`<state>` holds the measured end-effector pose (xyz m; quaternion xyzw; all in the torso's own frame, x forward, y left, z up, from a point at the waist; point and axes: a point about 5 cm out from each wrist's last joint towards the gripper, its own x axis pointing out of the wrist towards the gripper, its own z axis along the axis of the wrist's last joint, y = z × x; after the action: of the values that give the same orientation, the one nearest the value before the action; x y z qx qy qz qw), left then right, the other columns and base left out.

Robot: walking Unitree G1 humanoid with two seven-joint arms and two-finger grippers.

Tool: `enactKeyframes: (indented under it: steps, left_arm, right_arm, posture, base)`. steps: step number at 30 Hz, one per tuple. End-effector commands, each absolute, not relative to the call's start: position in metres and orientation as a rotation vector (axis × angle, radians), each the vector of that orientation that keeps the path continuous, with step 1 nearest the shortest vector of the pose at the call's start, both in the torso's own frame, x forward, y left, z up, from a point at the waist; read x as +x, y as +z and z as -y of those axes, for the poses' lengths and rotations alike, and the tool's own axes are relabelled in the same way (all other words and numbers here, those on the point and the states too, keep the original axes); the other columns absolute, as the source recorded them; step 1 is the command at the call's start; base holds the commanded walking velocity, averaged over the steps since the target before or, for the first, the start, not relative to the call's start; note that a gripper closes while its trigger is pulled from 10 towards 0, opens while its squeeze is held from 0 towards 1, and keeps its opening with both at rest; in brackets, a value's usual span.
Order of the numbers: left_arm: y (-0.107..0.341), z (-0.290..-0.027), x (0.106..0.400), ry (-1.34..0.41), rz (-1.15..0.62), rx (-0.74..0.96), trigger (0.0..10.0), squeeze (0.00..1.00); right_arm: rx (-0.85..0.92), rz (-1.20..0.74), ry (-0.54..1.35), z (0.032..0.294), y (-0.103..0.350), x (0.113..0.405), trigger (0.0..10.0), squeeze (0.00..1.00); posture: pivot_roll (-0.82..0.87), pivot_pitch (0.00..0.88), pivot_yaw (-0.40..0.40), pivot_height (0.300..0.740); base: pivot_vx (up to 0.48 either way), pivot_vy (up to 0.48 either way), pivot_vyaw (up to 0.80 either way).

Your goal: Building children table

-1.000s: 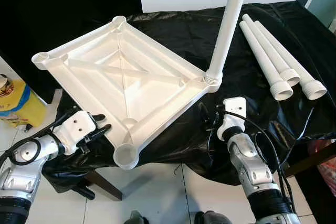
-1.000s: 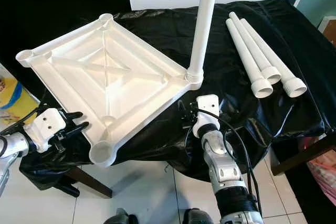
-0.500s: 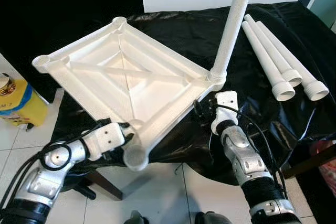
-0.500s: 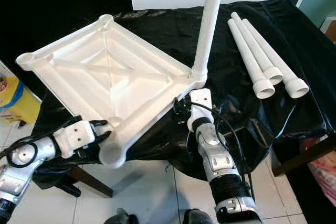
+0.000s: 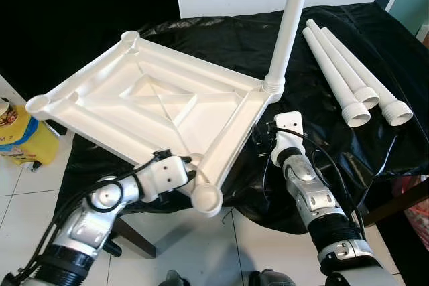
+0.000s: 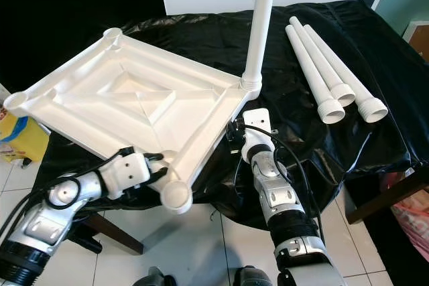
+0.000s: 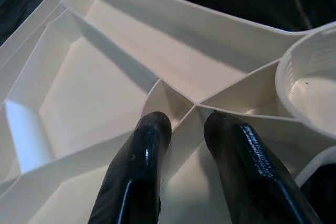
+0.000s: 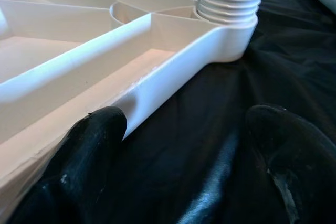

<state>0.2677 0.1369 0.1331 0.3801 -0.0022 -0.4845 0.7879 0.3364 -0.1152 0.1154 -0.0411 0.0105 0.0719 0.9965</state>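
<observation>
Inverted white plastic tabletop (image 5: pixel 144 108), ribbed underside up, lying on the black sheet-covered work table (image 5: pixel 322 138); all positions below are given relative to this tabletop. Its near corner overhangs the work table's front edge above white tiled floor (image 5: pixel 221 246), and its left corner overhangs the table's left side, so the panel has little support there and free room to swing toward the robot.

One white plastic leg tube (image 5: pixel 289 25) stands upright, screwed into the right corner socket. Three loose white leg tubes (image 5: pixel 348 75) lie side by side well right of that corner, long axes running away from the robot, threaded collars nearest it; the right arm is the closer one to them.

Empty round corner socket (image 5: pixel 206 199) at the near corner, open face up, judged the likeliest next seat for a leg.

Left gripper (image 7: pixel 184 124): just left of that socket, black fingers standing apart among the thin internal ribs, pinching none.

Right gripper (image 8: pixel 184 129): fingers spread wide and holding nothing, one fingertip (image 8: pixel 97 129) touching the outer rim just short of the fitted leg, the other over bare sheet.

Yellow container (image 5: pixel 20 135) on the floor, left of the left corner.
</observation>
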Motion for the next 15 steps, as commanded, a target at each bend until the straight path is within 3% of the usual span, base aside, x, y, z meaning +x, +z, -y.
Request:
enactKeyframes:
  steps: [1,5,15]
  left_arm:
    - [0.133,-0.12,0.266,-1.089,0.041,0.817,10.0,0.0]
    - [0.137,-0.125,0.27,-1.074,0.041,0.836,10.0,0.0]
    - [0.148,-0.152,0.277,-1.042,0.025,0.83,10.0,0.0]
  right_arm:
    - [-0.084,-0.031,0.197,0.101,0.112,0.336,10.0,0.0]
    - [-0.053,0.051,0.15,0.119,0.122,0.335,10.0,0.0]
    - [-0.054,0.16,0.149,0.13,0.132,0.324,10.0,0.0]
  posture:
    - [-0.01,0.101,0.04,0.74]
    - [-0.02,0.097,0.044,0.74]
    - [-0.01,0.091,0.044,0.74]
  base:
    - [0.0,0.0,0.0]
    - [0.0,0.0,0.0]
    - [0.0,0.0,0.0]
